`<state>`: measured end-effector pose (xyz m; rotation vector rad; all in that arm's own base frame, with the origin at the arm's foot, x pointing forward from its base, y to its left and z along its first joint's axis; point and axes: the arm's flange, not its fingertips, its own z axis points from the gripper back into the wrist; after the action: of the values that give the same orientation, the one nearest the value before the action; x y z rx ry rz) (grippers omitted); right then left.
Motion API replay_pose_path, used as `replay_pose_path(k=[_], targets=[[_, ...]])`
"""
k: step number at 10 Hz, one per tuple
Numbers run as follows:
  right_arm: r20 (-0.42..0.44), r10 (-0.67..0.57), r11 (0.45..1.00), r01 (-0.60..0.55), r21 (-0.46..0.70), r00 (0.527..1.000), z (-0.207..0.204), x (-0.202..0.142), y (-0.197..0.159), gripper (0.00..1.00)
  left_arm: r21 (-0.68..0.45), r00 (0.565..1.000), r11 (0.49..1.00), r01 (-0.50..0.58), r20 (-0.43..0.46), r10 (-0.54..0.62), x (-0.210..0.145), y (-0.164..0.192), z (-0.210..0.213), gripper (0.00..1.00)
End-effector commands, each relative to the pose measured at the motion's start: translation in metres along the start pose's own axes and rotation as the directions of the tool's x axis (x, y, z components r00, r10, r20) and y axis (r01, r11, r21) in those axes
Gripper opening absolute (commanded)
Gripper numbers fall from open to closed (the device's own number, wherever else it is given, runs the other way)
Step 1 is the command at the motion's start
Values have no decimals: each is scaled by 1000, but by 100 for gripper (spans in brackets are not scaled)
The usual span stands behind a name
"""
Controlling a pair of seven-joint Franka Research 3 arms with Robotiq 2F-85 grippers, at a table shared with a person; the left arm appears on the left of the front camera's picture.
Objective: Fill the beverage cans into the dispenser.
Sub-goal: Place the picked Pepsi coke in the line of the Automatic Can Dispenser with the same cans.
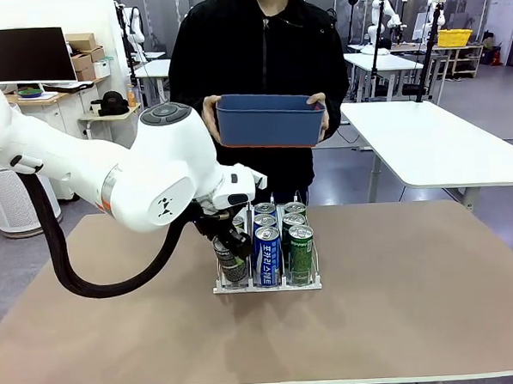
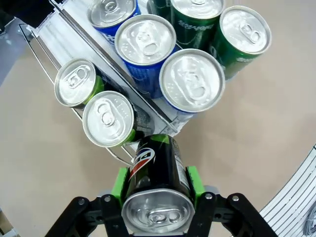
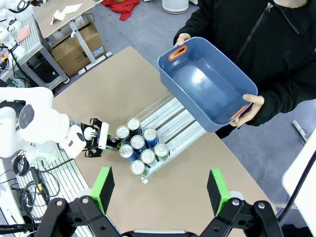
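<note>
The brown table (image 1: 400, 313) carries the dispenser (image 1: 267, 285) near its middle, and everything else is placed from that rack. Behind the dispenser, at the table's far edge, a person holds an empty blue bin (image 1: 270, 120) in both hands, well above the rack. The left arm (image 1: 144, 176) comes in over the rack's left side. Its left gripper (image 2: 158, 185) has its green pads (image 2: 120, 181) clamped on the sides of a black can (image 2: 159, 173), which hangs at the open front end of the dispenser's left lane, tilted; whether its base touches the lane floor is hard to tell in the front view. The right gripper (image 3: 160, 187) hangs high above the dispenser, well clear of it, jaws spread wide with nothing between them. In the rack, black cans (image 2: 108, 118) with green patches stand one behind another in the left lane just behind the held can, blue-and-white cans (image 1: 267, 253) fill the middle lane, and green cans (image 1: 301, 252) fill the right lane, all upright with silver tops up.
</note>
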<state>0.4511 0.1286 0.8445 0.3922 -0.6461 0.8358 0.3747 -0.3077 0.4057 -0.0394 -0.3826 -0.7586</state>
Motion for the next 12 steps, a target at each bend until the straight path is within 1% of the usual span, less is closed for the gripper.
replay_pose_path(k=[1, 3, 6, 9, 10, 11, 12], targets=[[-1, 1, 1000, -1, 1, 1000, 1, 0, 1, 100, 48, 999, 998, -37, 35, 35, 8, 20, -3, 58], [-1, 1, 1000, -1, 1, 1000, 1, 0, 1, 100, 61, 996, 996, -71, 51, 68, 14, 27, -8, 58], [-1, 1, 1000, -1, 1, 1000, 1, 0, 1, 100, 23, 992, 995, -96, 85, 94, 19, 40, -14, 58], [-1, 1, 1000, -1, 1, 1000, 1, 0, 1, 100, 15, 988, 993, -115, 109, 113, 26, 48, -17, 58], [-1, 1, 1000, -1, 1, 1000, 1, 0, 1, 100, 15, 986, 992, -127, 107, 125, 29, 51, -21, 58], [-1, 1, 1000, -1, 1, 1000, 1, 0, 1, 100, 2, 989, 992, -124, 85, 124, 29, 55, -25, 58], [-1, 1, 1000, -1, 1, 1000, 1, 0, 1, 100, -22, 987, 989, -148, 52, 149, 30, 54, -32, 58]])
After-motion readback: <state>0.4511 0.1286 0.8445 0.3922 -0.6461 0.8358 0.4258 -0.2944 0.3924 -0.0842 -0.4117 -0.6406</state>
